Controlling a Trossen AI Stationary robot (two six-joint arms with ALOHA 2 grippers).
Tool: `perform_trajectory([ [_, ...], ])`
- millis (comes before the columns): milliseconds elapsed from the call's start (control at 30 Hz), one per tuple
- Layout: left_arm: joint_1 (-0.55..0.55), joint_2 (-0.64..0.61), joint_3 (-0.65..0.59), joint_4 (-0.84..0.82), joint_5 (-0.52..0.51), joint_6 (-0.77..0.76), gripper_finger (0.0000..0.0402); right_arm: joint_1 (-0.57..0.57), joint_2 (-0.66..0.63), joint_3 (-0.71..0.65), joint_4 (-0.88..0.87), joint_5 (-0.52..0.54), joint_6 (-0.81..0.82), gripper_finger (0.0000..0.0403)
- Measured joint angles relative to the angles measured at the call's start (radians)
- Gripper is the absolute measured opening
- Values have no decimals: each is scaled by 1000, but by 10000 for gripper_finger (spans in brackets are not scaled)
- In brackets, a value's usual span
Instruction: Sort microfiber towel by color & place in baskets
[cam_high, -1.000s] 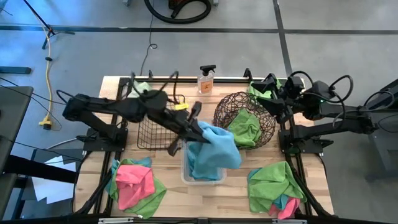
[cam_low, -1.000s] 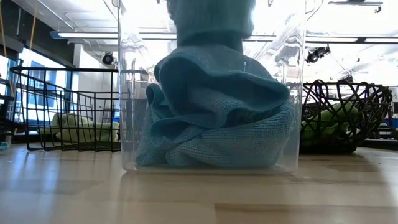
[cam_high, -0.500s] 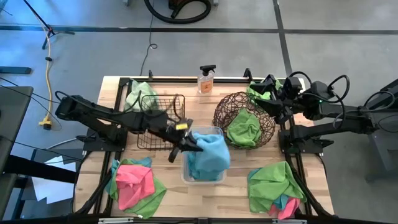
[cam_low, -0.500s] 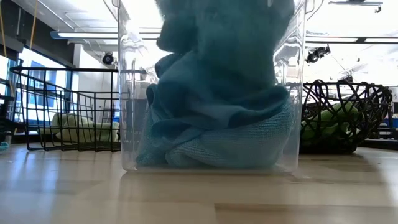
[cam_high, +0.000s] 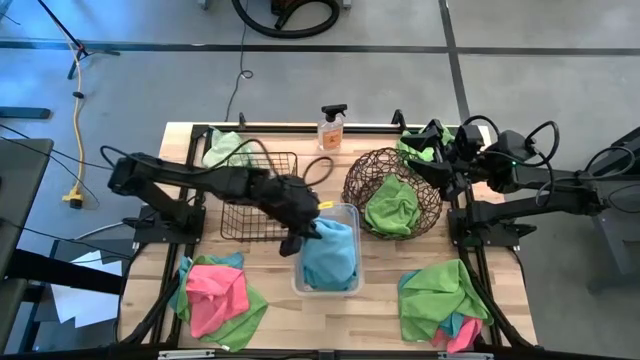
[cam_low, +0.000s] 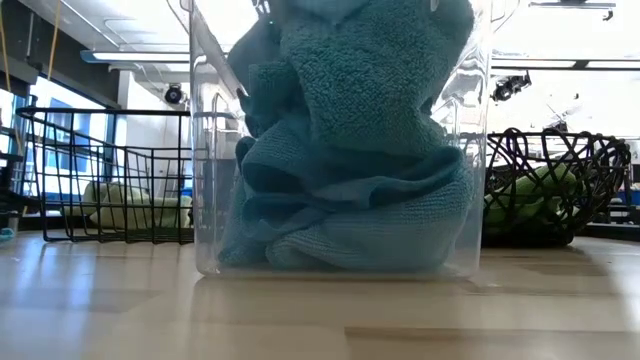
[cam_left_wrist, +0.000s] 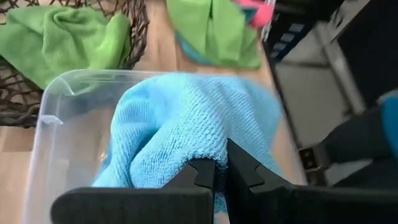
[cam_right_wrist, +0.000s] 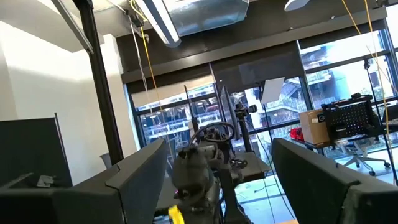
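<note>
Two end effectors: left end effector over the clear tub, pinched on a blue towel inside it.
Right end effector: spread wide, empty, beyond the round basket.

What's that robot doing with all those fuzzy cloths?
It's sorting cloths by color into baskets. The left gripper is pinched shut on a blue cloth and is pushing it down into the clear tub in the middle of the table, on top of other blue ones. The round woven basket has green cloths in it. The right gripper waits open at the table's far right corner. Mixed piles of pink and green cloths lie on the table, not yet sorted.
</note>
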Motion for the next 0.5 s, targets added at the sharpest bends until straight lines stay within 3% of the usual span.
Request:
perform_trajectory([
  [167,0,136,124,-145,-49,88,0,0,0,0,-10,9,0,287],
  [500,-5,329,320,-274,-122,184,0,0,0,0,-37,11,0,287],
])
